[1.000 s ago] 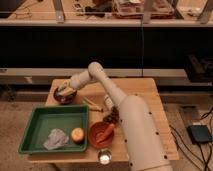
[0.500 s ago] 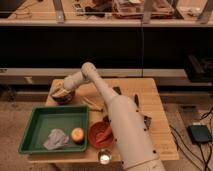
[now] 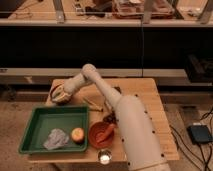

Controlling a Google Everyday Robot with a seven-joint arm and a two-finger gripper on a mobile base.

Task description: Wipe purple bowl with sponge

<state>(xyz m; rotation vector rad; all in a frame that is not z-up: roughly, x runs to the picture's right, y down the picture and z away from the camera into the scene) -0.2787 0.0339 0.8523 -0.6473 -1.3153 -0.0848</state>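
Surface: a small wooden surface (image 3: 145, 100) in front of dark shelving, with cables and a box on the floor off to the right.
Change: over the last second the arm has swung further left and the hand (image 3: 59, 94) has stayed over the back-left corner; half a second ago it was already over that spot, and now it sits no lower but closer to the edge. I judge this to be the wiping pass itself, or the last of the reach into it.
Purple bowl: the purple bowl (image 3: 56, 98) is directly under the hand, mostly covered by it, so only a dark rim shows.
Hand: it is shut; whether a sponge is in it, I cannot tell.
Green tray: the green tray (image 3: 35, 122) lies just in front of the hand, holding a grey cloth (image 3: 56, 139) and an apple (image 3: 77, 134).
Orange bowl: the orange bowl (image 3: 101, 134) is in front of the hand and to its right, beside the tray.
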